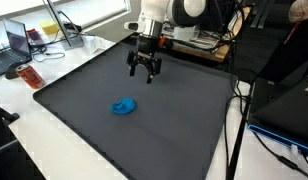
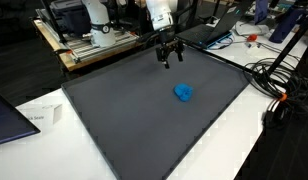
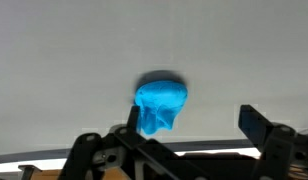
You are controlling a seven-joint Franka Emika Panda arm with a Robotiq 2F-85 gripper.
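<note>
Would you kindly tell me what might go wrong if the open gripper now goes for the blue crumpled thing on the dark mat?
1. The gripper hangs open, apart from the blue crumpled thing. In the wrist view that thing sits off-centre between the fingers, so a straight closure may catch only an edge.
2. It lies low on the dark mat, so the fingertips might scrape or pinch the mat.

A crumpled blue cloth (image 3: 162, 103) lies on the grey mat (image 3: 54, 50) just beyond the wide-spread gripper (image 3: 192, 122).
</note>
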